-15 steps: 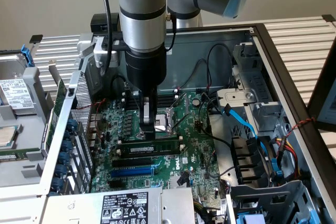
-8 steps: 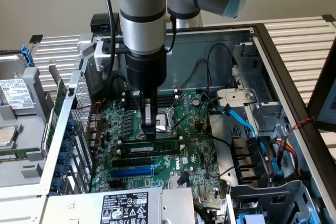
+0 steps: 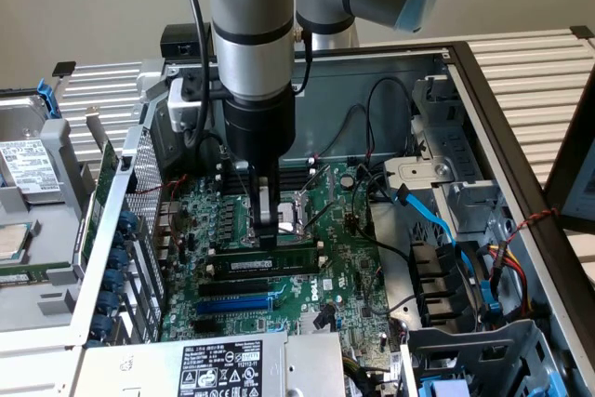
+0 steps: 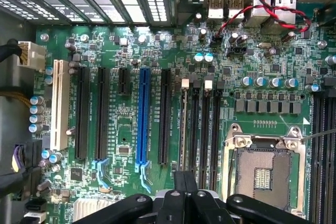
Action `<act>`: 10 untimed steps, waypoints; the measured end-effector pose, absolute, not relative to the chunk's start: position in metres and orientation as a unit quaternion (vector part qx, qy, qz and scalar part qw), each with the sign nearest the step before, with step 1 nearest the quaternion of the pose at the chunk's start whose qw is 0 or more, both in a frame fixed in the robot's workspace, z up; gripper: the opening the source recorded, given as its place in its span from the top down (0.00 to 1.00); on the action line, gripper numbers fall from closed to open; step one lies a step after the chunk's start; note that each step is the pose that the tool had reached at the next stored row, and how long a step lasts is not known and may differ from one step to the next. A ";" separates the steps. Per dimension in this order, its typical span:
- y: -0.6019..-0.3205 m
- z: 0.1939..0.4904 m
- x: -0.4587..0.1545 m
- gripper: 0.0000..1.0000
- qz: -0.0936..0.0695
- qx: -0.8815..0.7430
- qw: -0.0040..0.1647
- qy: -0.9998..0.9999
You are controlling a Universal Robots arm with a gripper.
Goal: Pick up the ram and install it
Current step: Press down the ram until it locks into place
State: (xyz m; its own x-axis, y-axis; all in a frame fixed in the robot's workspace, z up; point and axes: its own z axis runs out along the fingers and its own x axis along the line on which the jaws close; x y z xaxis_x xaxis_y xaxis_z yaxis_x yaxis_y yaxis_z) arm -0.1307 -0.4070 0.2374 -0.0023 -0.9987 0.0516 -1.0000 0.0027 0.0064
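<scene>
Pincer (image 4: 185, 192) (closed) above green motherboard (image 4: 131, 145).

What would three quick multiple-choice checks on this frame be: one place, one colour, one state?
1. Where is the ram?
A. On the motherboard, directly under the gripper
B. On the power supply label
C. Outside the case

2. What colour is the one coloured long slot among the black ones?
A. Red
B. Blue
C. Yellow

3. What state is the gripper in?
A. Wide open
B. Shut
C. Open around a cable

Answers:
1 A: the ram lies along the motherboard below the gripper.
2 B: the long slot is blue.
3 B: the fingertips meet with no gap in the wrist view.
</scene>
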 end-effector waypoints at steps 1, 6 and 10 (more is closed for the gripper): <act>-0.407 0.237 -0.131 0.89 0.016 0.707 0.020 -0.707; -0.407 0.236 -0.131 0.89 0.016 0.709 0.020 -0.705; -0.407 0.234 -0.131 0.89 0.016 0.710 0.020 -0.703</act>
